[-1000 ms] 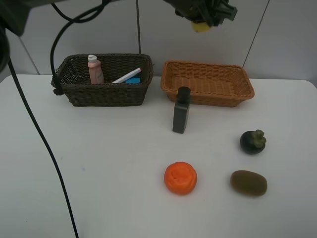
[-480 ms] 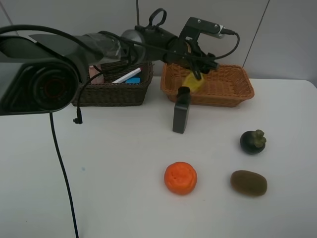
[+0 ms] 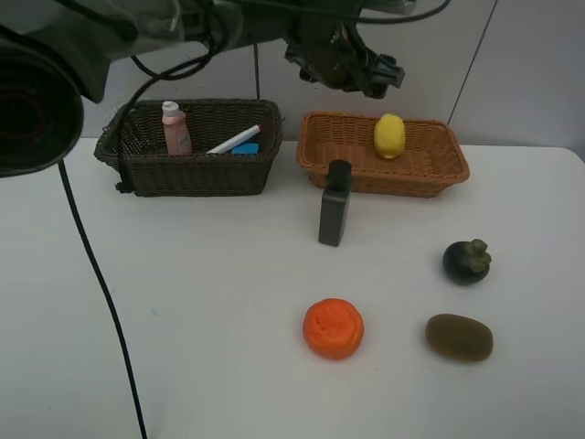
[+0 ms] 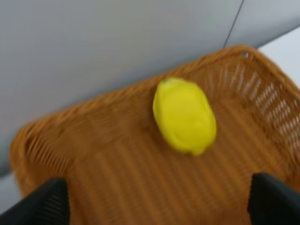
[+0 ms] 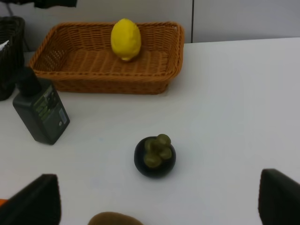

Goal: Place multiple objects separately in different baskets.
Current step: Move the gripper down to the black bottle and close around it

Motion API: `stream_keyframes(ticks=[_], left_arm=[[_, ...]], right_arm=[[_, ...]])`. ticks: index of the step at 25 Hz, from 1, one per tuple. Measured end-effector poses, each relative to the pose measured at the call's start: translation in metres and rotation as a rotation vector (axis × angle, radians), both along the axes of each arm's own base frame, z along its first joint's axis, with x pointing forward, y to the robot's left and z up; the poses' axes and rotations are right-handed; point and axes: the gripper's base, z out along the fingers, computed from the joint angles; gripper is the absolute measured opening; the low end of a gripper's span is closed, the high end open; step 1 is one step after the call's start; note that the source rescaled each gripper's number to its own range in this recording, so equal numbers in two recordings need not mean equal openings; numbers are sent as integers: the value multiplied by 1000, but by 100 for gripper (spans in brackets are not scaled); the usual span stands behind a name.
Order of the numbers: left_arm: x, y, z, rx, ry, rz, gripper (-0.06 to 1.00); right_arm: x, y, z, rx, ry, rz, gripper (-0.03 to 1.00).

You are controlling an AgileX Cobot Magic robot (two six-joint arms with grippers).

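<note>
Dark basket point(image 3: 187, 146): back-left part of the desk point(image 3: 183, 302); holds a pink bottle point(image 3: 175, 128) upright at its left end, a marker point(image 3: 234, 139) leaning toward its right end, and something blue beside the marker, too hidden to name.
Left gripper point(image 3: 352, 59): raised above the tan basket; its fingers are spread wide and hold nothing.
Tan basket point(image 3: 430, 169): back of the desk, right of the dark one; only the lemon point(image 3: 389, 135) lies in it, near the back wall, clear of the gripper.
Black bottle point(image 3: 335, 203): upright on the desk just in front of the tan basket's left end.
Orange point(image 3: 333, 327): front middle of the desk.
Mangosteen point(image 3: 467, 261): right side, well in front of the tan basket.
Kiwi point(image 3: 459, 337): front right, near the mangosteen.
Right gripper point(image 5: 154, 206): fingers released and wide, nothing between them; it hangs over the right side of the desk with the kiwi nearest.
Step in hand: lemon looks delivered; the left arm is free.
Next move: probably another fruit for the tan basket or the black bottle for the dark one. The bottle is tall and narrow, so it calls for a square grip on its sides without tipping it.
</note>
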Motion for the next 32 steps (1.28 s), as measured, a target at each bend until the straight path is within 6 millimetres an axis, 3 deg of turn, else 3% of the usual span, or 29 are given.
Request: stream_keyframes(ticks=[2, 6, 12, 15, 18, 21, 23, 27, 32], left_arm=[[-13, 16, 21, 67, 121, 48, 100], [-30, 53, 39, 228, 343, 142, 100], [-18, 106, 34, 277, 453, 256, 100], [-18, 147, 30, 288, 516, 330, 100], [-35, 196, 30, 304, 586, 413, 100], [-70, 244, 44, 299, 623, 494, 100], [-104, 264, 61, 289, 605, 519, 100], [-184, 288, 83, 252, 556, 541, 100], [-277, 313, 85, 170, 461, 553, 100]], right_arm=[[0, 0, 0, 0, 0, 0, 100], [0, 0, 0, 0, 0, 0, 100], [0, 0, 0, 0, 0, 0, 100], [0, 0, 0, 0, 0, 0, 100], [0, 0, 0, 0, 0, 0, 100], [0, 0, 0, 0, 0, 0, 100], [0, 0, 0, 0, 0, 0, 100], [0, 0, 0, 0, 0, 0, 100], [0, 0, 0, 0, 0, 0, 100]])
